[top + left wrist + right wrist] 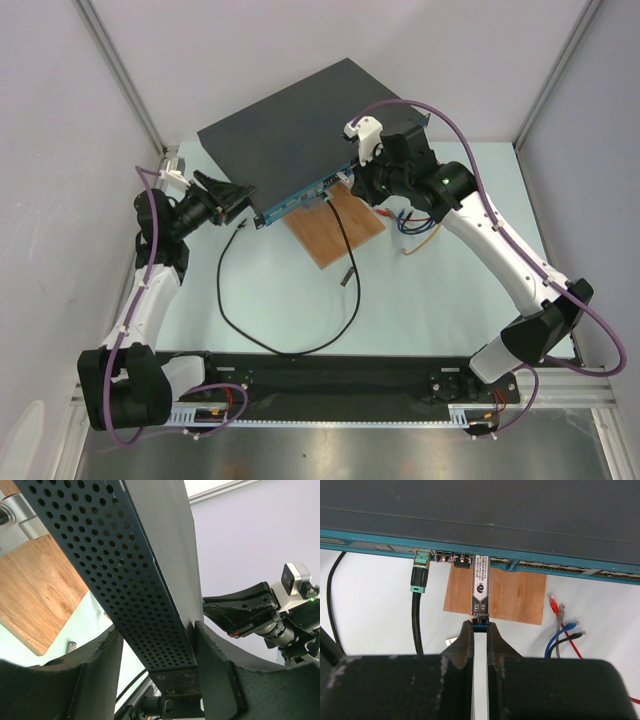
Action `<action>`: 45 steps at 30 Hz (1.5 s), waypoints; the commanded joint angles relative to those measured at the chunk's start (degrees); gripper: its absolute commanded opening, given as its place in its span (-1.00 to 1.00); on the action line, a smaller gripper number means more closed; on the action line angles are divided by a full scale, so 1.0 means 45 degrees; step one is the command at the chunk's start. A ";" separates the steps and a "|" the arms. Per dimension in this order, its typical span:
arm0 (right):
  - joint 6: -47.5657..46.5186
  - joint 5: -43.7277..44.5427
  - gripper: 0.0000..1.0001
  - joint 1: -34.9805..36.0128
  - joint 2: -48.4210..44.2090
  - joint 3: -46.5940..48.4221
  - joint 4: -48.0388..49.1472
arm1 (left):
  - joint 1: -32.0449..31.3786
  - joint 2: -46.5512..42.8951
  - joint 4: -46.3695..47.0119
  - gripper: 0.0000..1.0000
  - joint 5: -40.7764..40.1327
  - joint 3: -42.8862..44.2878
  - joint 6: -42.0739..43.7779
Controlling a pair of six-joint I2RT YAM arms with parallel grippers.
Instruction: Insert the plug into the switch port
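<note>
Right wrist alone: plug (480,587) in right end effector (480,627); left end effector (156,630) on switch (125,570)

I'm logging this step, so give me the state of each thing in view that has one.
switch: held above the table, gripped at its perforated side.
left gripper: jaws clamped across the switch.
right gripper: jaws shut on the plug.
plug: nose at a port, body mostly outside.
black cable: one end plugged in, other end loose on the table.
</note>
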 commanded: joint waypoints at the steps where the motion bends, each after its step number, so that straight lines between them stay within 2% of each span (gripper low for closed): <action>1: -0.0057 -0.0037 -1.00 0.0007 -0.0254 -0.0147 0.1181 | -0.0739 0.0171 0.0655 -0.99 -0.0303 0.0596 0.1056; 10: 0.0021 -0.0135 -1.00 -0.0285 -0.0196 -0.0343 0.1279 | -0.0758 0.0191 0.0674 -0.99 -0.0303 0.0596 0.1036; 28: 0.0237 -0.0370 -1.00 -0.0071 0.0136 0.1044 0.1396 | -0.0758 0.0152 0.0694 -0.99 -0.0362 0.0518 0.1075; 38: 0.0041 -0.0428 -1.00 -0.0052 0.0097 -0.0282 0.1922 | -0.0739 0.0211 0.0674 -0.99 -0.0342 0.0537 0.1036; 45: 0.0080 -0.0467 -1.00 0.0007 0.0058 -0.0480 0.2684 | -0.0739 0.0191 0.0655 -0.99 -0.0342 0.0518 0.1075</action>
